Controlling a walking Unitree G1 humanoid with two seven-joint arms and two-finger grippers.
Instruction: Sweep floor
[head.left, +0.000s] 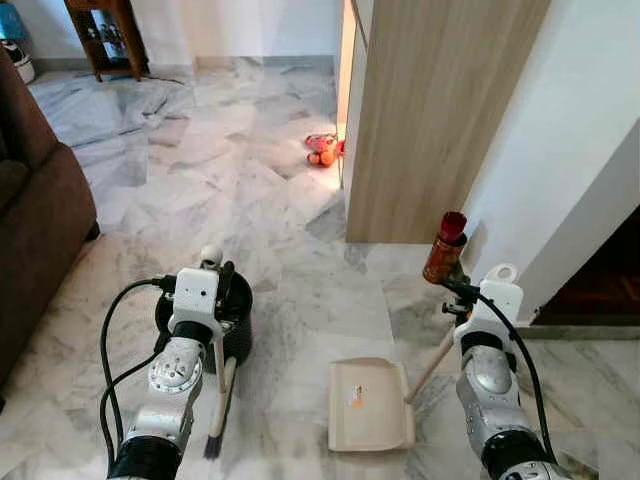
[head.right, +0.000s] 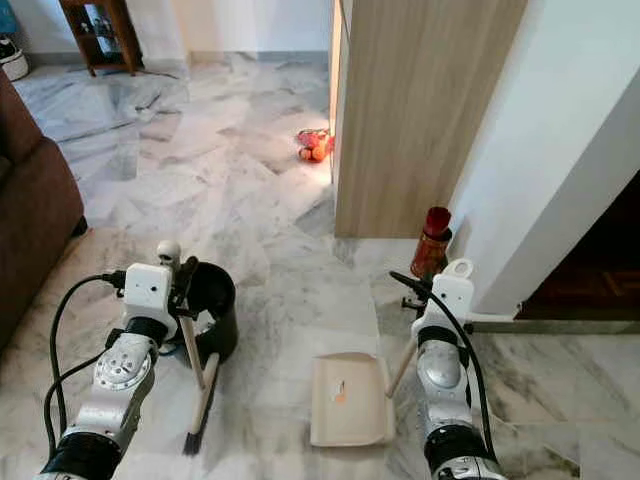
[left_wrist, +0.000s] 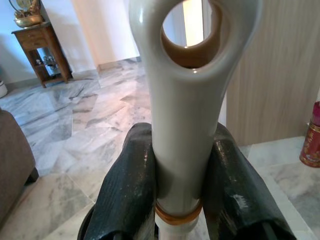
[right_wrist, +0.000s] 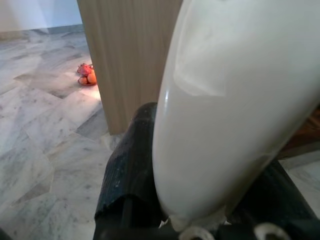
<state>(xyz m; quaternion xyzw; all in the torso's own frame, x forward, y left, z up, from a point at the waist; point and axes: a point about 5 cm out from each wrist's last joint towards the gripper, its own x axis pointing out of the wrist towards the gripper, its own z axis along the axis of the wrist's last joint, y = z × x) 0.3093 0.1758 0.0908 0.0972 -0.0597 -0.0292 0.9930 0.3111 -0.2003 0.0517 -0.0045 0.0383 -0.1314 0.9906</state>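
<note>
The floor (head.left: 260, 170) is pale marble, running from my feet to a wooden cabinet (head.left: 430, 110) and a side table (head.left: 105, 35) at the far wall. My left pincer (left_wrist: 182, 170) is clamped on the cream handle of a brush (head.left: 222, 395), both black fingers (left_wrist: 127, 185) pressed against its sides just below the hanging loop. I hold it high on the handle so the dark bristles reach down to the floor beside my left arm. A black bin (head.left: 232, 320) stands just behind the brush, close at hand, I judge, for emptying into.

My right pincer (right_wrist: 200, 195) grips the handle of the dustpan (head.left: 368, 403), which slopes up from the pan to my wrist. The pan lies flat on the floor between my arms, open edge turned toward the brush, so anything brushed toward it can slide in. A small orange sticker is on the pan.

A red-capped bottle (head.left: 445, 248) stands near the cabinet's foot, close to my right wrist; a wide swing of the pan could knock it. Further off, a small red and orange heap (head.left: 322, 150) lies against the cabinet's edge. A brown sofa (head.left: 35, 200) borders my left. Brush and pan are both in hand, so I judge the sweeping is under way, with that heap not yet gathered.
</note>
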